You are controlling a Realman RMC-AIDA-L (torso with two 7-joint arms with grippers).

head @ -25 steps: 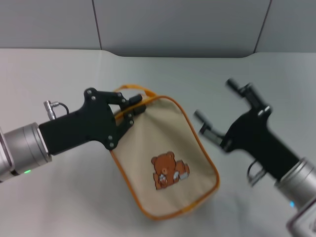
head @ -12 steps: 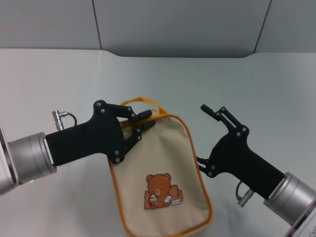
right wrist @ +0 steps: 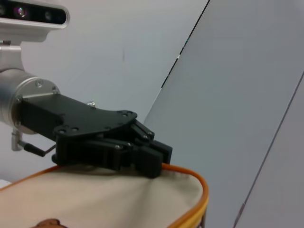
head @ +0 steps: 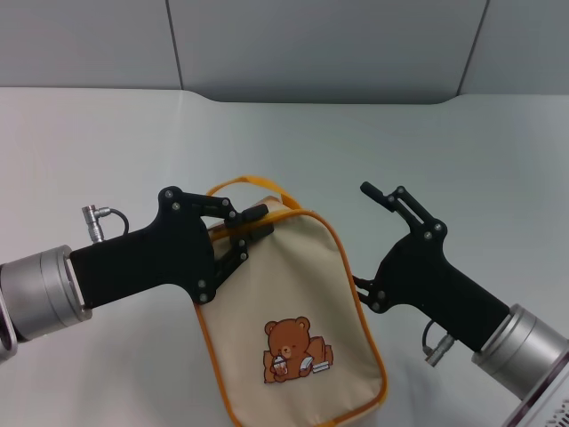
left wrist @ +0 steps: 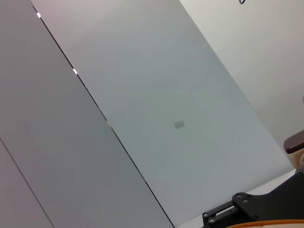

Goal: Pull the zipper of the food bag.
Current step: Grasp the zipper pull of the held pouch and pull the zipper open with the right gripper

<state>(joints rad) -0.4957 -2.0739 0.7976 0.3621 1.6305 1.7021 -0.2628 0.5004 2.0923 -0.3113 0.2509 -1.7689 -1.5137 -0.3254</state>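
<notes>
The beige food bag [head: 293, 294] with its brown bear print [head: 293, 351] is held up in front of me, its yellow-orange loop handle [head: 251, 183] at the top. My left gripper [head: 252, 225] is shut on the bag's upper left corner. The right wrist view also shows it [right wrist: 153, 163] pinching the bag [right wrist: 104, 199]. My right gripper [head: 363, 238] is open at the bag's right side, with its lower finger [head: 360, 286] against the yellow-orange edge band [head: 345, 258]. The zipper's metal pull is not visible.
A pale tabletop [head: 107, 142] lies under the bag, with a grey wall [head: 311, 44] behind it. The left wrist view shows mostly wall panels [left wrist: 142, 95], with a black gripper part [left wrist: 247, 209] at one edge.
My right gripper has swung in from the right to the bag's right edge. My left gripper has turned the bag more upright and shifted slightly toward me with it.
</notes>
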